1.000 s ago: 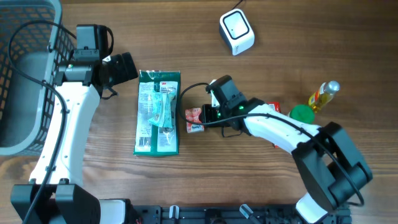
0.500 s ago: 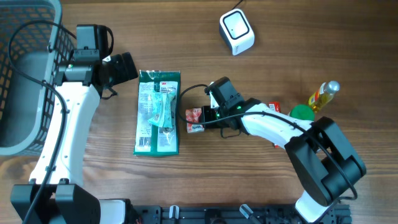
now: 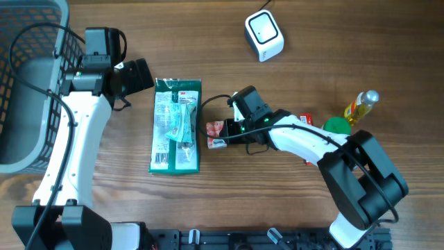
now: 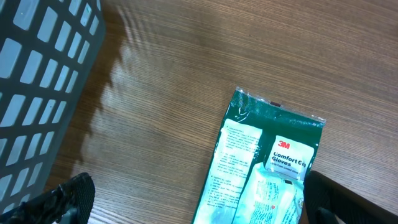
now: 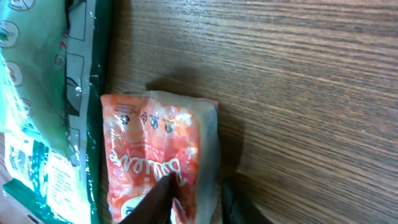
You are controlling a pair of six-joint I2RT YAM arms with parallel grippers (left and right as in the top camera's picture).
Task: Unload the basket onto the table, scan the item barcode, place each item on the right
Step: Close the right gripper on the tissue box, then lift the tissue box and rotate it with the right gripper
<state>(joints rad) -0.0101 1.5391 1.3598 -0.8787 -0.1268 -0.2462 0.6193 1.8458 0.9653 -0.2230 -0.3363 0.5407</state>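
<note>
A small orange-red snack packet [image 5: 158,155] lies flat on the wooden table, just right of a green glove pack [image 3: 176,125]. My right gripper [image 5: 198,202] is part open at the packet's right edge, one finger on top of the wrapper and the other beside it on the wood. From overhead the packet [image 3: 216,133] shows at the tip of the right gripper [image 3: 232,130]. A white barcode scanner [image 3: 264,35] stands at the back of the table. My left gripper [image 4: 202,205] hangs open to the left of the glove pack's top edge [image 4: 273,143], holding nothing.
A grey mesh basket [image 3: 28,83] fills the far left. At the right stand a yellow bottle [image 3: 361,106] and a green cap [image 3: 336,126], with a red item partly under the right arm [image 3: 306,119]. Bare wood lies between packet and scanner.
The right arm's rear links have shifted slightly. The packet, the glove pack and the left arm stay where they were.
</note>
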